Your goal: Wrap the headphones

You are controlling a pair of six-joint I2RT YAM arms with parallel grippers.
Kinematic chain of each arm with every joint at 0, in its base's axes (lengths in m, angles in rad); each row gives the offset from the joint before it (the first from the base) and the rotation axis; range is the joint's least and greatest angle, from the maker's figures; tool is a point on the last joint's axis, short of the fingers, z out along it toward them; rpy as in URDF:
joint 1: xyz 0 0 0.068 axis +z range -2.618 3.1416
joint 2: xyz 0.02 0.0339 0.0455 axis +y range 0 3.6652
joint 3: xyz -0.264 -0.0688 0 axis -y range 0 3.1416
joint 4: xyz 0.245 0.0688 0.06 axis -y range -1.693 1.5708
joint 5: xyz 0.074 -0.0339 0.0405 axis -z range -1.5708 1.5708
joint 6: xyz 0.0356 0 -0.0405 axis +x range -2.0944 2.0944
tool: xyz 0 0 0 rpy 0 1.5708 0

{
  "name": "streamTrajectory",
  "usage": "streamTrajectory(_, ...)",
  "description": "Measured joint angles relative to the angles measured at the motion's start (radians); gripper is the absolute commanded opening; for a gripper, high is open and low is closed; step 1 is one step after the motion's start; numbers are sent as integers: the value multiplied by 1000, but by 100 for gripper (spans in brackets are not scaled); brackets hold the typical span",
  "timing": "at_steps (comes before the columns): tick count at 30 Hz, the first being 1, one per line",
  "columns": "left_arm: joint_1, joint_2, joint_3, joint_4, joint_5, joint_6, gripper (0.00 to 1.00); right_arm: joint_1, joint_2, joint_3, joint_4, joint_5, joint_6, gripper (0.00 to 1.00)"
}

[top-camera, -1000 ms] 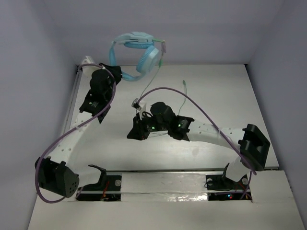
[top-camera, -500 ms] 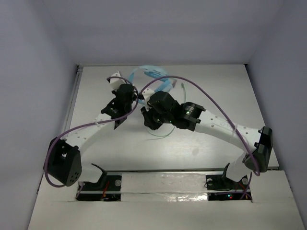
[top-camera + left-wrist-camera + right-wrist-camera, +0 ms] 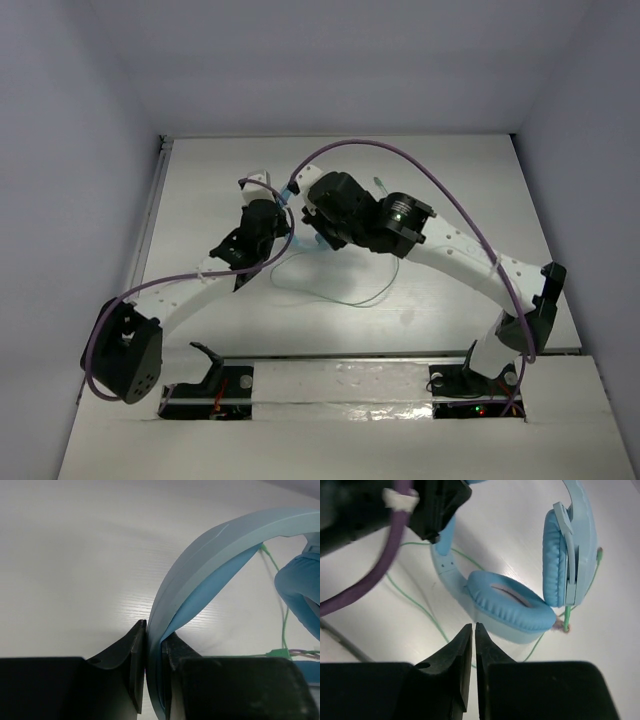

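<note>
**Headband pinched on the left, right jaws nearly closed beside the earcups**

My left jaws are clamped on the headphones. The wide light-blue headband runs straight down between the two black fingers, which press on it from either side, and from there it arches up and off to the right over the white bench.

From my right wrist I see both earcups side by side. One earcup lies with its padded face turned up just above my fingertips. The other earcup stands on edge to its right. My right jaws are pressed almost together, with only a thin pale slit left between them. The pale-green cable runs across the bench to just beside them, but I cannot tell whether it is caught in them.

From above, my two wrists meet near the middle of the bench and hide most of the headphones. The cable lies in a loose loop on the bench in front of them. A thick purple robot cable crosses the upper left of my right wrist view.
</note>
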Motion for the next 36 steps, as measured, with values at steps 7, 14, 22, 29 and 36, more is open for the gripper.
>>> streamTrajectory(7, 0, -81, -16, -2, 13, 3, 0, -2, -21, -58, 85, 61, 5, 5)
streamTrajectory(14, 0, -61, 98, -130, -47, -5, 0, -15, -518, -732, 494, -43, 182, 9)
streamTrajectory(22, 0, -35, 210, -148, -75, -8, 0, -16, -580, -1234, 1016, -198, 352, 63)
streamTrajectory(29, 4, 5, 253, -179, -79, -8, 0, -21, -227, -1216, 1305, -189, 361, 69)
streamTrajectory(36, 7, 22, 258, -200, -72, -7, 0, -45, 39, -1112, 1444, -166, 360, 66)
